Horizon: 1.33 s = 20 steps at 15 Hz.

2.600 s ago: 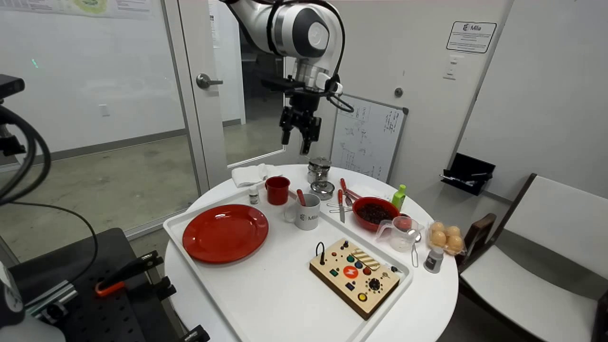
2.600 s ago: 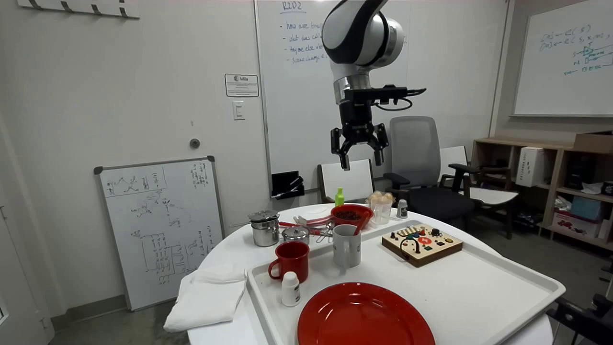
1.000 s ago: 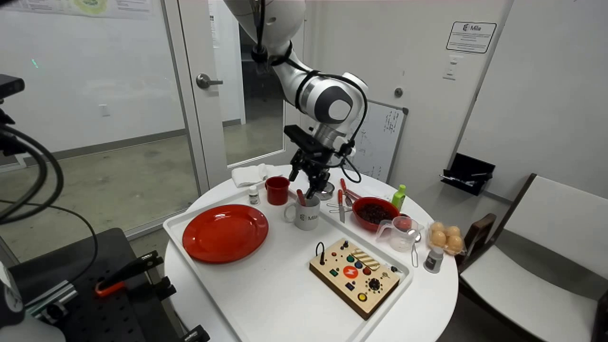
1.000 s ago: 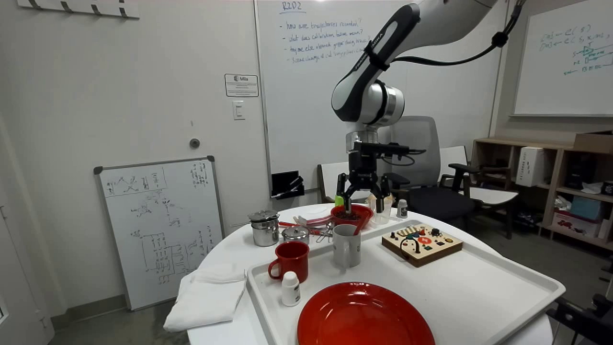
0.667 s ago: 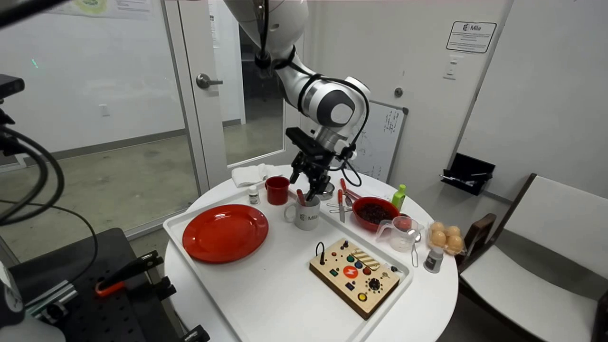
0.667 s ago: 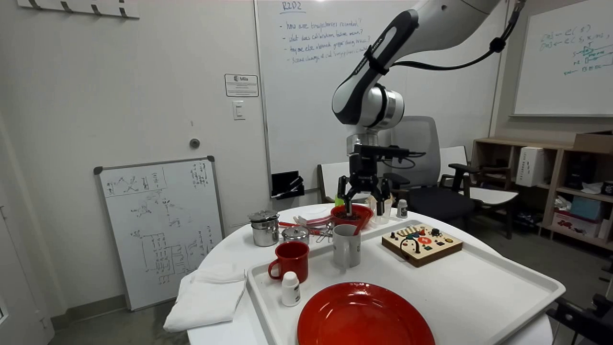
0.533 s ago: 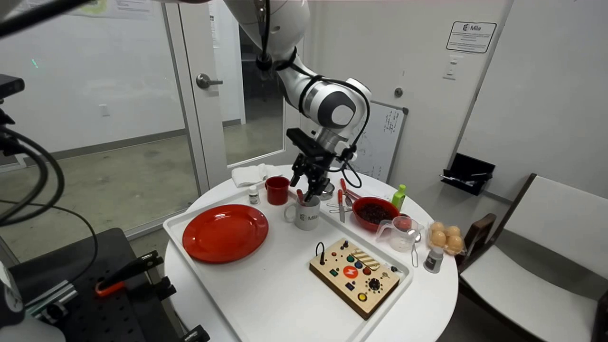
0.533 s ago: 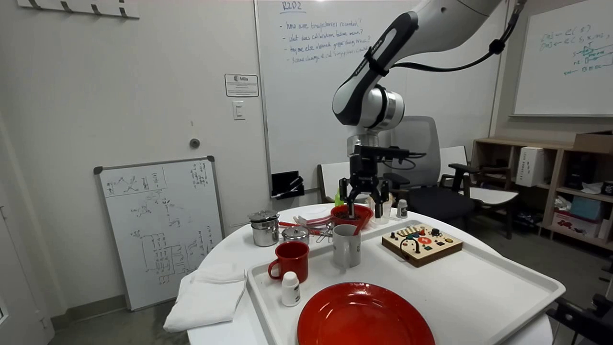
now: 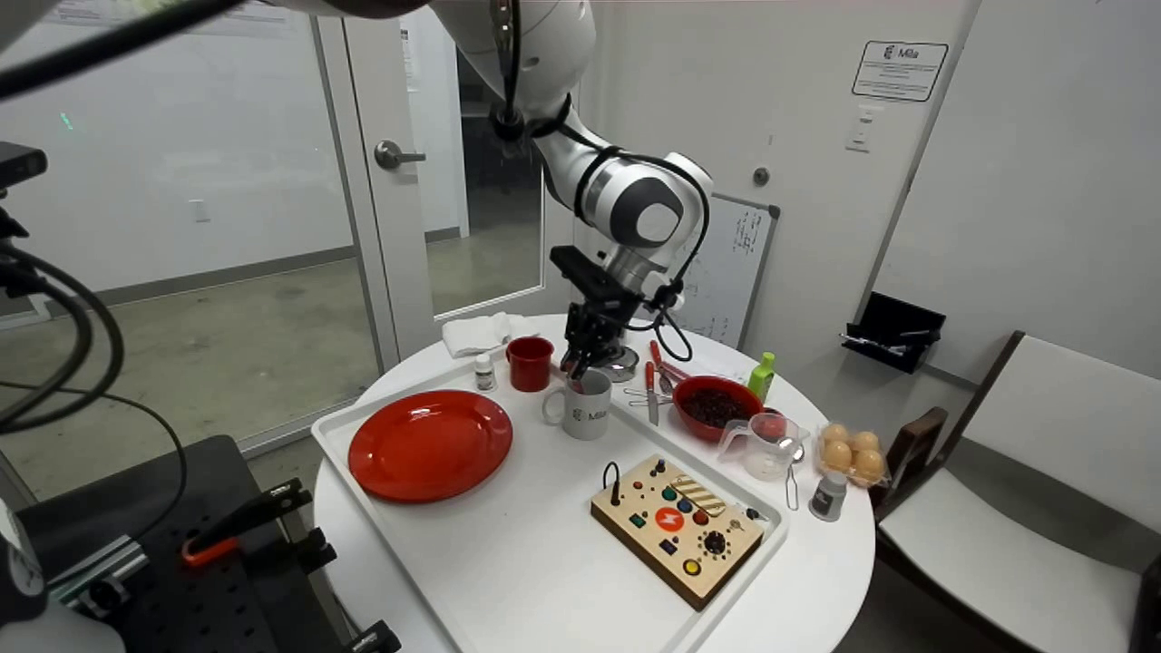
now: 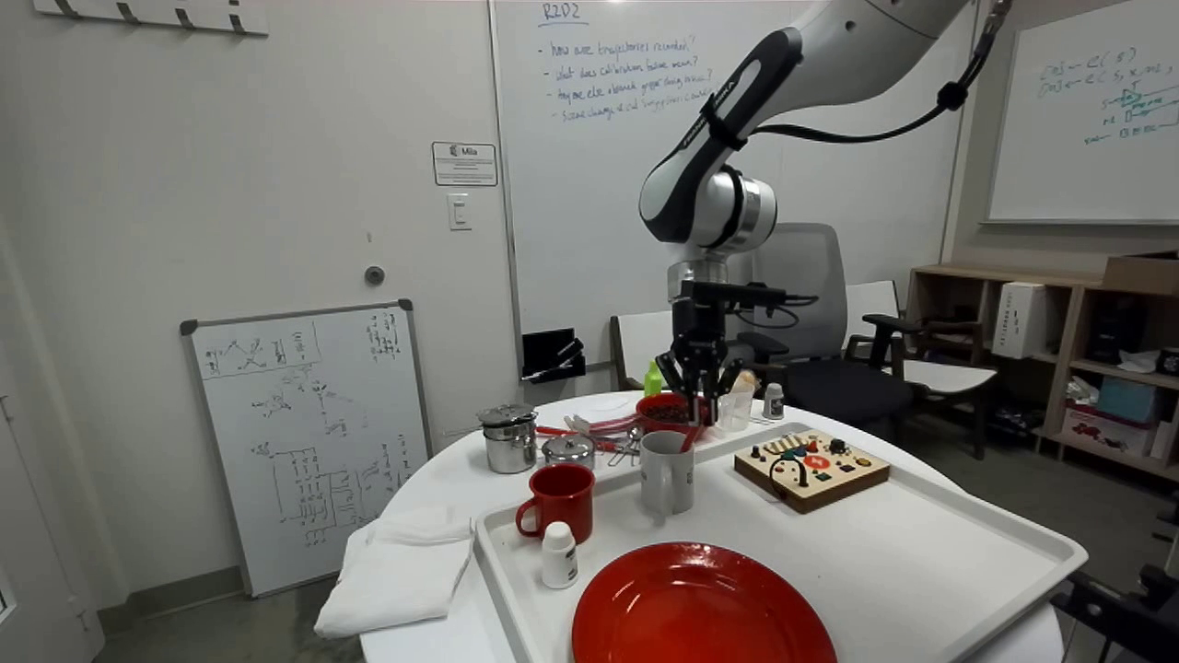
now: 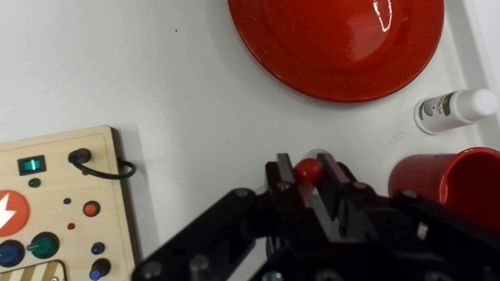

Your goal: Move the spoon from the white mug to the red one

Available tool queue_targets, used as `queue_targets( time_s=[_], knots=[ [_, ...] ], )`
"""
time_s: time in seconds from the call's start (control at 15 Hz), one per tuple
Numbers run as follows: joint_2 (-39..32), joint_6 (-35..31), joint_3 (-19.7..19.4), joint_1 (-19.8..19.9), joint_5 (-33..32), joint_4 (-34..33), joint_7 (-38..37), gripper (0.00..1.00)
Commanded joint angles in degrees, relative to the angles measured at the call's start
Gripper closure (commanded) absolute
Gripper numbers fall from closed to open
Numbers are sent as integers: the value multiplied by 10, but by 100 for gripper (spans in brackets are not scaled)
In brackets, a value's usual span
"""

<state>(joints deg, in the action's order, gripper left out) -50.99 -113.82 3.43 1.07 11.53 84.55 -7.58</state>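
White and round, the tabletop (image 9: 821, 585) carries a shallow white tray (image 9: 508, 553), with a glossy red plate (image 9: 430, 446) toward the left edge in an exterior view and a pale wooden control box with coloured knobs (image 9: 676, 531) toward the right. Along that right edge crowd a red bowl of dark pieces (image 9: 699, 431), a clear handled cup (image 9: 767, 456) and clear-packed brown eggs (image 9: 868, 465); a folded white cloth (image 9: 481, 336) lies at the far edge. A small white bottle (image 10: 559, 557) stands between the plate and a small red cylindrical mug (image 10: 564, 505), near both. Beside them on the tray, a white cylindrical mug marked "Mila" (image 9: 588, 410) holds the red-handled spoon (image 11: 308, 171), its handle tilted above the rim and its lower end hidden inside. Over that mug, a black two-fingered gripper (image 10: 703, 414) points down, jaws nearly together, clasping the handle, which fills the gap between them in the wrist view. There the gripper covers much of the white mug; in an exterior view, it partly blocks the red bowl.
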Motion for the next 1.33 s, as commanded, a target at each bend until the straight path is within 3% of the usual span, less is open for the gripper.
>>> queue_targets(
  time_s=[0.0,0.4,0.8,1.27],
  knots=[
    [-13,19,3,4,16,-25,8,97],
    [4,40,2,1,9,-20,9,95],
    [27,106,-10,-20,-20,-42,-2,95],
    [101,119,-27,-49,-70,-19,-18,95]
  ],
)
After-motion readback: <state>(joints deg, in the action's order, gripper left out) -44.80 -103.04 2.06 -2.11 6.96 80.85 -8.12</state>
